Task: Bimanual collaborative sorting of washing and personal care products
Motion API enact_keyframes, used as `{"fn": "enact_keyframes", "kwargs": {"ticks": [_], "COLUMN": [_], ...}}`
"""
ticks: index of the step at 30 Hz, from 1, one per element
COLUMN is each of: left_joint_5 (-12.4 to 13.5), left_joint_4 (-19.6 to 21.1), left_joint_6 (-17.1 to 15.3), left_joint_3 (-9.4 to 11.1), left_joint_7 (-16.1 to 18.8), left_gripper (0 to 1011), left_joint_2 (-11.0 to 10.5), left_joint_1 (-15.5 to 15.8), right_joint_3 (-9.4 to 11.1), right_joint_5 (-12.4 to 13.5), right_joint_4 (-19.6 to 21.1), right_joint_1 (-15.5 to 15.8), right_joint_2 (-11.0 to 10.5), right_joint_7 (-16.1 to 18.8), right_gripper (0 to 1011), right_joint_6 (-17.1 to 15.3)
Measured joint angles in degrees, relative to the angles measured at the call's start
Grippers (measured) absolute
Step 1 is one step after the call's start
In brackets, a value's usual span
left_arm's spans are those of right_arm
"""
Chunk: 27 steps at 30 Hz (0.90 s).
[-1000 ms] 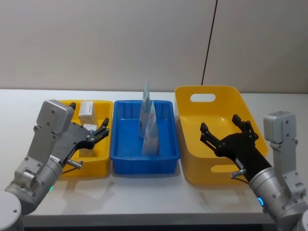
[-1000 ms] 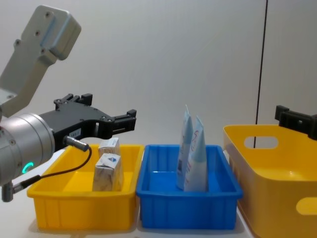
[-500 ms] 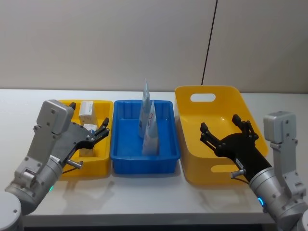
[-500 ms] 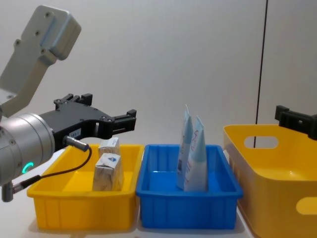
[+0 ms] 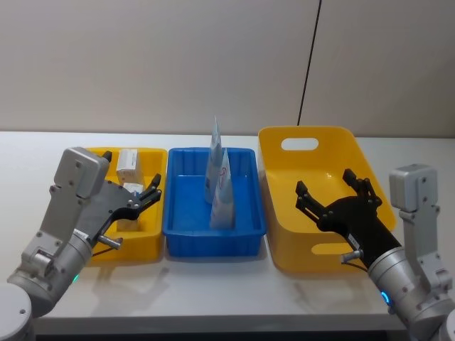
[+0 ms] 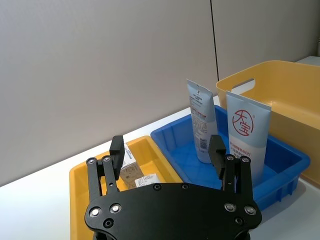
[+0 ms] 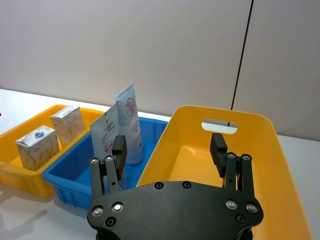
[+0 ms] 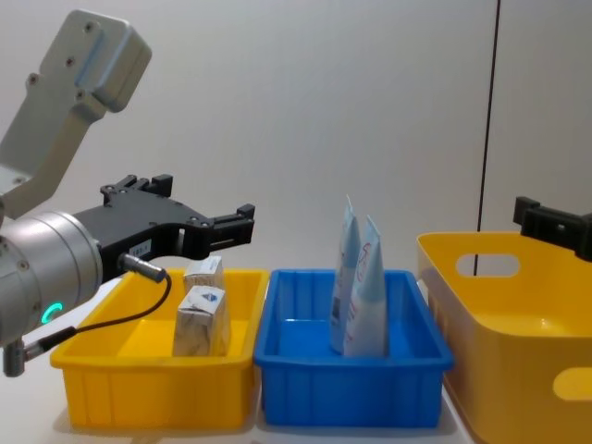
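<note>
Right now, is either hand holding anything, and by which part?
Nothing held. Left hand open over the small yellow bin of cartons; right hand open over the large yellow bin.

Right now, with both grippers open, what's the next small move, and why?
Probably keep the left gripper still over the small yellow bin. It hovers open and empty over the two cartons there, the two tubes stand in the blue bin, and the right gripper hangs open over the large yellow bin. Every product I see is already binned.
</note>
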<state>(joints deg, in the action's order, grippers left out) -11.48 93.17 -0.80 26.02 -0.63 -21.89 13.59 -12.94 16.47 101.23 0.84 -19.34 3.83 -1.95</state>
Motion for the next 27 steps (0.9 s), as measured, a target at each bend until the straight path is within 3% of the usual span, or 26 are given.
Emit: {"fn": "enact_keyframes", "kwargs": {"ticks": [27], "left_joint_5": [0.0], "left_joint_4": [0.0], "left_joint_6": [0.0], "left_joint_3": [0.0], "left_joint_7": [0.0], "left_gripper": [1001], "left_joint_2": [0.0], "left_joint_1": [0.0], "right_joint_3": [0.0], "right_joint_5": [0.0], "right_joint_4": [0.0], "right_joint_1": [0.0], "right_joint_2": [0.0], "right_joint_7": [0.0], "right_gripper": [1003], "right_joint_6": [0.0]}}
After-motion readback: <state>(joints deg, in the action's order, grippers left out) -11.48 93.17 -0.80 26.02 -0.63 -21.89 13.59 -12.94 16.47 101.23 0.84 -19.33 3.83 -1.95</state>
